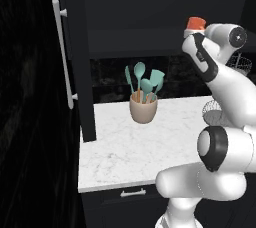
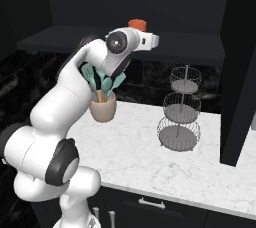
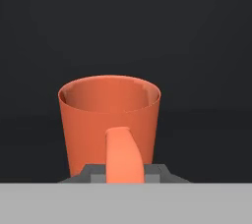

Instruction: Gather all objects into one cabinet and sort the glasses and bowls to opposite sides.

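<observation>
- Hand view is showing the tool (image 3: 125,169) closing narrowly around the red cup (image 3: 109,122)
- Cup (image 1: 196,23) is standing on the cabinet shelf (image 2: 200,47), near the middle, above the bench (image 1: 150,147)
- Sorting is looking barely begun; no bowl or other cups are in view

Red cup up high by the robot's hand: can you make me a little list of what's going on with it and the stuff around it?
cup: red cup, upright, on the dark cabinet shelf
hand: hand right at the cup, closing on its handle
counter: white marble counter, below the shelf
crock: beige crock holding teal utensils
basket: tiered wire basket on the counter
</observation>
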